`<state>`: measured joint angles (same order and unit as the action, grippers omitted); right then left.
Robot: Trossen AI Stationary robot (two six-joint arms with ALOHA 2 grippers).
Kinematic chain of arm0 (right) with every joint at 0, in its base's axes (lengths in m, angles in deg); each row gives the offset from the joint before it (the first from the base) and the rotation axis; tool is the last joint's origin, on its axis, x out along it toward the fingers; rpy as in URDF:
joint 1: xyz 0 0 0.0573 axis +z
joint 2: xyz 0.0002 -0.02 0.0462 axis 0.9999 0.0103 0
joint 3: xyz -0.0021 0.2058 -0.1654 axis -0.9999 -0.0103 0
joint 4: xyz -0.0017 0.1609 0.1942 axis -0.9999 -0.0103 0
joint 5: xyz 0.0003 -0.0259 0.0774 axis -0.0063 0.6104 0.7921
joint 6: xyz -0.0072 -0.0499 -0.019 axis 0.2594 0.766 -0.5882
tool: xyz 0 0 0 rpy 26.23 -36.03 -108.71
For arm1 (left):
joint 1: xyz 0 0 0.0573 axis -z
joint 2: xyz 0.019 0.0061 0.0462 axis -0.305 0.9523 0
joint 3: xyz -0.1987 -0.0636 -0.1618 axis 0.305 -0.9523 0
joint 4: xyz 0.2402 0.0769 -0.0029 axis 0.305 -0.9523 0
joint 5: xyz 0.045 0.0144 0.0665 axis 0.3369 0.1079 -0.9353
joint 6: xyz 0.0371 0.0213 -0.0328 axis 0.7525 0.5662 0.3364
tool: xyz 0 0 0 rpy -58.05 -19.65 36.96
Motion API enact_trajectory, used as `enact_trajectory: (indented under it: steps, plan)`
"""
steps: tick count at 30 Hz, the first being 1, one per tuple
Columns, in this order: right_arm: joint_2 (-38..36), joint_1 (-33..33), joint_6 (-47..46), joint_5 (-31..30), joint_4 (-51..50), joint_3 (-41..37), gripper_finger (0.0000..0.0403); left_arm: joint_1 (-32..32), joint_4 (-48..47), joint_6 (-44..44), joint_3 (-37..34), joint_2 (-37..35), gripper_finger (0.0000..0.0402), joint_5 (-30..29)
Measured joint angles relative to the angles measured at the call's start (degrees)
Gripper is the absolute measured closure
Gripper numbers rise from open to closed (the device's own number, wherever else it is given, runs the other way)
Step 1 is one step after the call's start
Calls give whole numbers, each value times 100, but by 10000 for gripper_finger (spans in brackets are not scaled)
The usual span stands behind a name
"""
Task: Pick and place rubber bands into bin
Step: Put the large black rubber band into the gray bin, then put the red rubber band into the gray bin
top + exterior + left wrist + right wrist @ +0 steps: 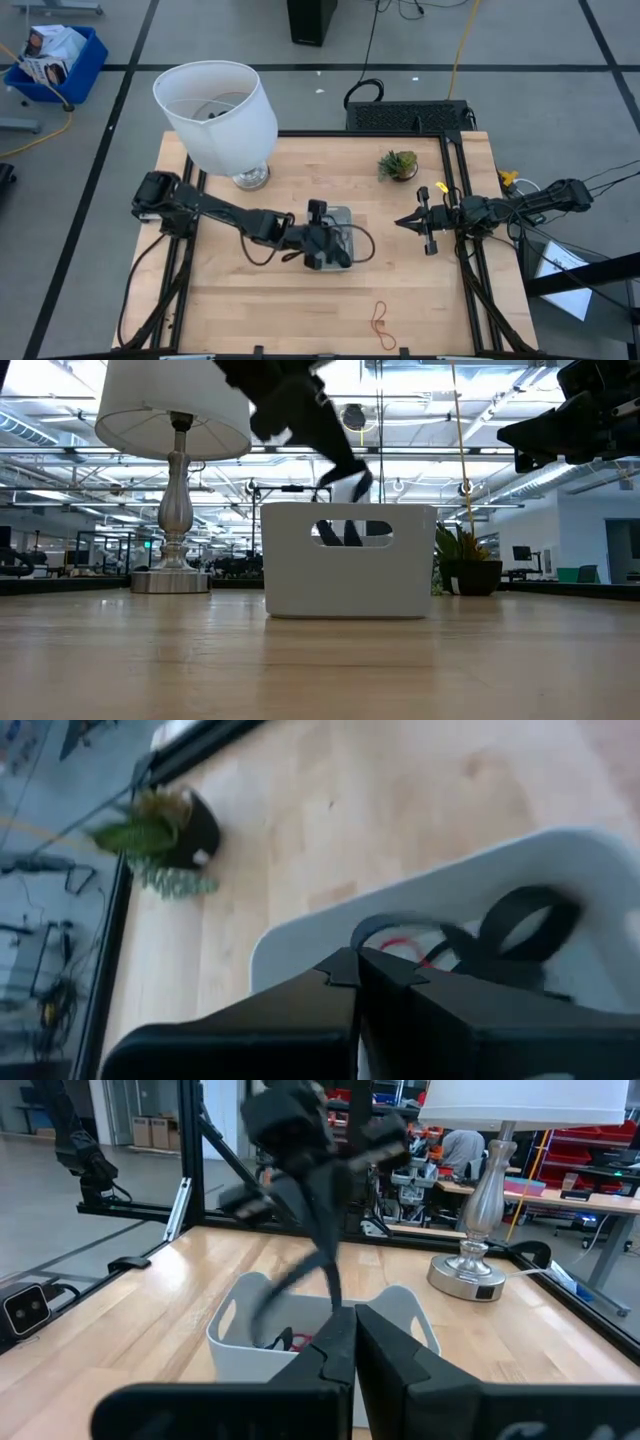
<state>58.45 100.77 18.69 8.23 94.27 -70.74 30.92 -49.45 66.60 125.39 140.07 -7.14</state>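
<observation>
At the table's left rear stands a lamp (218, 115), its shade hiding most of its base from above. The left arm reaches from the left edge to mid-table, where the left gripper (330, 250) hangs over the bin (341, 215), covering part of it in the high view (its right part and top rim show). Its fingers (395, 975) are pressed together, tips pinching a black band that hangs from them. From its wrist, black bands (520, 925) and a bit of a red one (400, 944) lie inside the bin, partly hidden by the fingers; how many cannot be counted. In the low view the bin's wall (350, 565) hides the contents, apart from something dark behind its handle slot.

Near the front edge, right of centre, one red-orange band (381, 322) lies alone on the wood, well apart from the bin.

A small plant (398, 164) sits at the right rear. The right gripper (402, 222) waits between bin and right edge, fingers together, empty.
</observation>
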Motion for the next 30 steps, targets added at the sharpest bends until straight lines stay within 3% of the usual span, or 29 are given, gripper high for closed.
enact_trajectory:
  steps: [10,21,25,30]
  plan:
    - [0,0,0,4,-2,-4,399,-355,432,-41,-365,0,392,903]
    - [0,0,-12,5,-4,-4,399,-257,420,-303,-365,0,240,806]
    - [2,0,-36,7,-5,-4,399,-184,163,-149,-369,-225,182,318]
    - [2,0,-37,9,-44,-4,399,227,-172,2,-359,-1142,171,-34]
